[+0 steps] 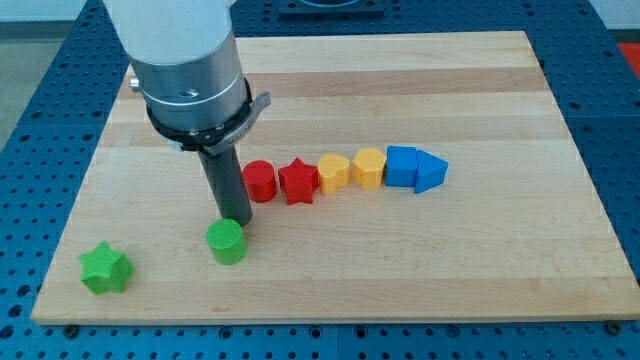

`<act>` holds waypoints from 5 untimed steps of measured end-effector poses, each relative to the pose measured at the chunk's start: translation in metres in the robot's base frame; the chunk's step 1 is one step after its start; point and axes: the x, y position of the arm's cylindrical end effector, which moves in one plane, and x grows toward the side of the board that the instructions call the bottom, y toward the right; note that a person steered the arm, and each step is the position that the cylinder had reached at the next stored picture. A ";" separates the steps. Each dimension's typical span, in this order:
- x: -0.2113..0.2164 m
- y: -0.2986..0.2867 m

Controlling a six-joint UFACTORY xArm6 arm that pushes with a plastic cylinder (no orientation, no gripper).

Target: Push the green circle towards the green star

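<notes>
Down from the white and grey arm body [190, 60] at the view's upper left runs the dark rod, and my tip [234, 221] sits right at the top edge of the green circle [227, 241], touching it or very nearly so, on its upper right side. No jaws exist on this rod, so nothing is gripped; the tip only stands against the block.

Going from the view's left: the green star [105, 267] lies near the bottom left corner of the wooden board [480, 260], well apart from the rest. The green circle is to its right and slightly higher, with bare wood between the two. It is a short round cylinder standing upright, so it has no long axis across the board and points no particular way.

Further right, a row runs across the board's middle: a red cylinder [260, 180], a red star [298, 181], a yellow block [334, 172], a second yellow block [368, 167], a blue block [401, 165] and a blue triangle [431, 172], each close against its neighbour.

No writing or label can be read anywhere.
</notes>
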 end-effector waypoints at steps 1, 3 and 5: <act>0.002 0.004; 0.046 0.030; 0.032 0.011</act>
